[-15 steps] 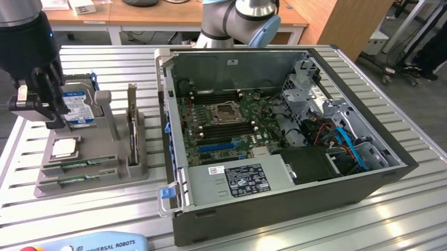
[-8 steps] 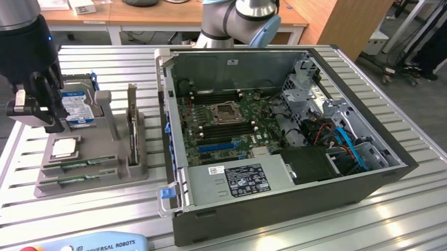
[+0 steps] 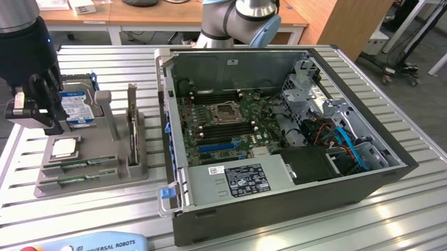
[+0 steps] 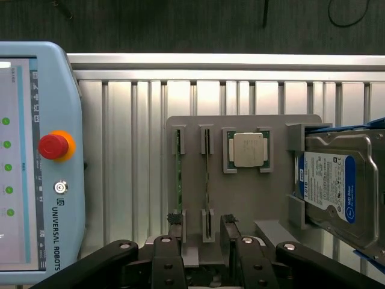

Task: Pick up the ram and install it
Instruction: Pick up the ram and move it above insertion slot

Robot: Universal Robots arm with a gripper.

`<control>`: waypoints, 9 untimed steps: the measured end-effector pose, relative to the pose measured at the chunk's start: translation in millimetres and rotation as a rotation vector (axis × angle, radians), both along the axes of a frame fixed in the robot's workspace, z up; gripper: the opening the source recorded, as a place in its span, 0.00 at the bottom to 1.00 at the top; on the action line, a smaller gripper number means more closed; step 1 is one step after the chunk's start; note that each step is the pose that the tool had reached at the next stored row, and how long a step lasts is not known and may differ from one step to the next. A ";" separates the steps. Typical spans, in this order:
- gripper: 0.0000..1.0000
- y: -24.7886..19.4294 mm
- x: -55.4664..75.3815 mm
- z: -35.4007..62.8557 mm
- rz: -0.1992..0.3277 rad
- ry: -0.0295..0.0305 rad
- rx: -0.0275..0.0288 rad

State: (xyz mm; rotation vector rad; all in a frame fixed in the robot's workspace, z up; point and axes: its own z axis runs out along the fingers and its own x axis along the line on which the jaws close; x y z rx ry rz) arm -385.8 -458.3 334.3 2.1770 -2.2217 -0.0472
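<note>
Edgewise, the ram (image 4: 178,174) shows as a thin green strip.

- A flat grey plastic parts holder (image 4: 240,198) lies on a ribbed silver aluminium table (image 4: 120,150).
- Two long, thin green circuit-board sticks stand on edge in neighbouring slots: the outer ram stick (image 4: 178,174) and the inner ram stick (image 4: 207,180).
- A small square silver processor chip (image 4: 248,149) sits between the inner ram stick and a silver hard drive with a blue label (image 4: 337,180).
- The black gripper (image 4: 203,235), fingers spread, hovers clear of the inner ram stick.
- A pale blue teach pendant (image 4: 36,168) with a round red button (image 4: 53,146) lies apart from the holder.
</note>
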 end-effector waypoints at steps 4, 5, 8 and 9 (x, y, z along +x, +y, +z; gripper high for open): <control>0.38 0.0 0.0 0.0 0.000 0.0001 0.0000; 0.38 0.0 0.0 0.0 0.000 0.0000 0.0000; 0.38 0.0 0.0 0.0 0.000 0.0001 0.0000; 0.38 0.0 0.0 -0.3 0.000 0.0000 0.0000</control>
